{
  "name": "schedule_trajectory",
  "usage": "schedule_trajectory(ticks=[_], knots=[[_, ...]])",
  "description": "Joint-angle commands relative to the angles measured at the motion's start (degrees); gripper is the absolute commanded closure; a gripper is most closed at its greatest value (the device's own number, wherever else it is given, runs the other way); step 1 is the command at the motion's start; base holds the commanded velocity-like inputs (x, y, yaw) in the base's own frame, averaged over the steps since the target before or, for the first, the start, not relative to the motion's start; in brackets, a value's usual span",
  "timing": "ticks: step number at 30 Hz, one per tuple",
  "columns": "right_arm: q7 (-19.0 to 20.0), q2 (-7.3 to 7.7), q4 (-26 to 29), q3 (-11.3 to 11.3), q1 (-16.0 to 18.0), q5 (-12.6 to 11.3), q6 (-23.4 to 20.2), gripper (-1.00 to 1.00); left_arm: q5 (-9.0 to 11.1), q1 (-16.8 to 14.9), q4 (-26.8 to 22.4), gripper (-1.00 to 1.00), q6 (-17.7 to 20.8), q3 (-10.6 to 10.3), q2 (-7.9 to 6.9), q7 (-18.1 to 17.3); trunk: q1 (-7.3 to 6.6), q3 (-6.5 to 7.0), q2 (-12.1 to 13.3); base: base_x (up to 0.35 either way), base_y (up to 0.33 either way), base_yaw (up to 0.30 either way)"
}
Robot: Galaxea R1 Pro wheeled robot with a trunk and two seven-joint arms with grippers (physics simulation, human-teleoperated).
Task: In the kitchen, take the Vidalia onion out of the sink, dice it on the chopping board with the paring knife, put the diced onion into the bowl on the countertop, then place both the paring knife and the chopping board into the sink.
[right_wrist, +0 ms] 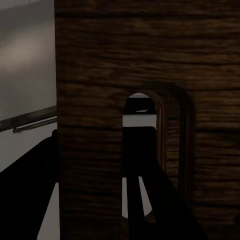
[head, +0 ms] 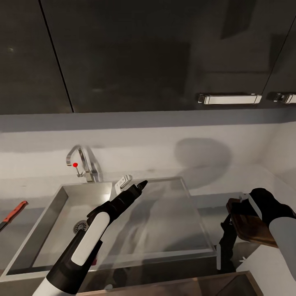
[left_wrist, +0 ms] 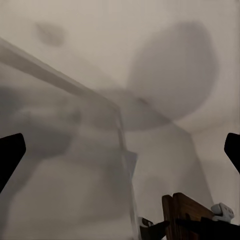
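The right tool [head: 246, 213] grips the chopping board [head: 250, 226], held off the worktop [head: 230, 176] just right of the sink [head: 164, 222]. The left tool [head: 142, 185] hovers over the drainboard, jaws wide. Judged step: board into sink; next, swing it left and lower. The knife [head: 14, 211] lies far left.

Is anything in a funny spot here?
Yes. The chopping board is up off the countertop, tilted in the right hand beside the sink. The paring knife lies alone on the counter at the far left.
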State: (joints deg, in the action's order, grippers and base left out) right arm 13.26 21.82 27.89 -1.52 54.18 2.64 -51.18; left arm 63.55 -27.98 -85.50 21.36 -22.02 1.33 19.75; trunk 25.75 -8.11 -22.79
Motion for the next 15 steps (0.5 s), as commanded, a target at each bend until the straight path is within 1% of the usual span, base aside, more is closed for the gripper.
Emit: schedule_trajectory(ticks=[1, 6, 15], knots=[[0.28, 0.02, 0.06, -0.15, 0.04, 0.35, -0.24, 1.0, 0.94, -0.06, -0.06, -1.0, 0.08, -0.01, -0.02, 0.52, 0.04, -0.13, -0.13, 0.0, 0.0, 0.0], [0.28, -0.02, 0.08, -0.15, 0.04, 0.35, -0.24, 1.0, 1.65, -0.06, 0.03, -1.0, 0.08, 0.03, -0.09, 0.55, 0.04, -0.13, -0.13, 0.0, 0.0, 0.0], [0.28, -0.02, 0.06, -0.15, 0.04, 0.35, -0.24, 1.0, 1.67, 0.07, -0.04, -1.0, 0.01, -0.04, -0.09, 0.64, 0.04, -0.13, -0.13, 0.0, 0.0, 0.0]])
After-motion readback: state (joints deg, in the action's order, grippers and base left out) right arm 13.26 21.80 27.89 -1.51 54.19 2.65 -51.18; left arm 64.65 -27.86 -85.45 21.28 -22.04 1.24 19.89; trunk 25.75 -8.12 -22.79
